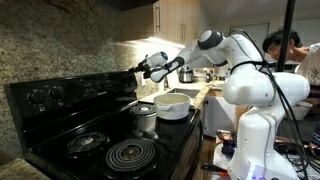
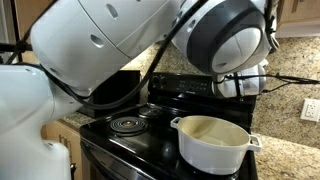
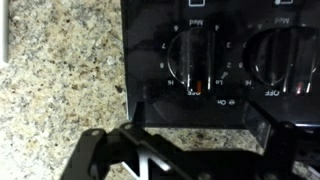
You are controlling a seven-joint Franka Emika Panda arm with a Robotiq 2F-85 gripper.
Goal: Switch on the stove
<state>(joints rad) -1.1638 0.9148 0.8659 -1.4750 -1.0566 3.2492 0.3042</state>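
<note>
Looking down the wrist, we saw the black fingers [image 3: 100, 152] spread wide, gripping nothing, close before a round black knob [image 3: 198, 62], on the raised back panel of the glossy black coil-burner stove [image 1: 70, 98], against a speckled granite wall [image 3: 60, 70], a white round pot [image 1: 172, 106] on its top.

You have open room before the knob [image 3: 200, 60] at upper center; in an exterior view, a white pot [image 1: 172, 106] stands at lower center.

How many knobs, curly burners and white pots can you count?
Knobs in the wrist view: 2
Bare coil burners in an exterior view: 2
White pot: 1
Total: 5
</note>
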